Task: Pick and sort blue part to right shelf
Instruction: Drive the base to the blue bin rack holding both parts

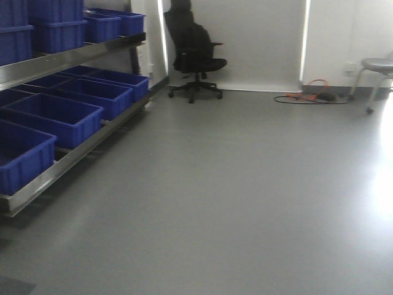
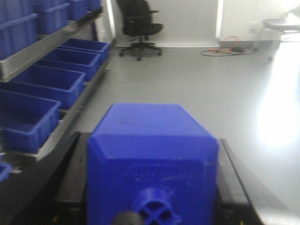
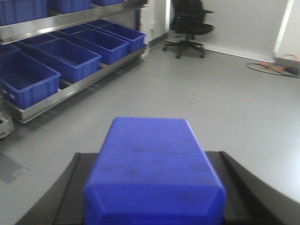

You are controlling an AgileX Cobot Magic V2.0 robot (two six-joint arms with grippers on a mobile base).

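Carrying the blue part point(image 2: 152, 159) clamped in the left fingers point(image 2: 70, 176) and, seemingly, a second blue block point(image 3: 154, 168) clenched in the right fingers point(image 3: 65, 197); best easing toward the shelf point(image 1: 67, 58), holding both level.

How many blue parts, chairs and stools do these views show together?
Blue parts: 2
Chair: 1
Stool: 1
Total: 4

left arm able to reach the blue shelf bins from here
Probably not yet: nothing blocks it, but grey floor separates its held matte-blue plastic block from the blue plastic bins on the steel rack.
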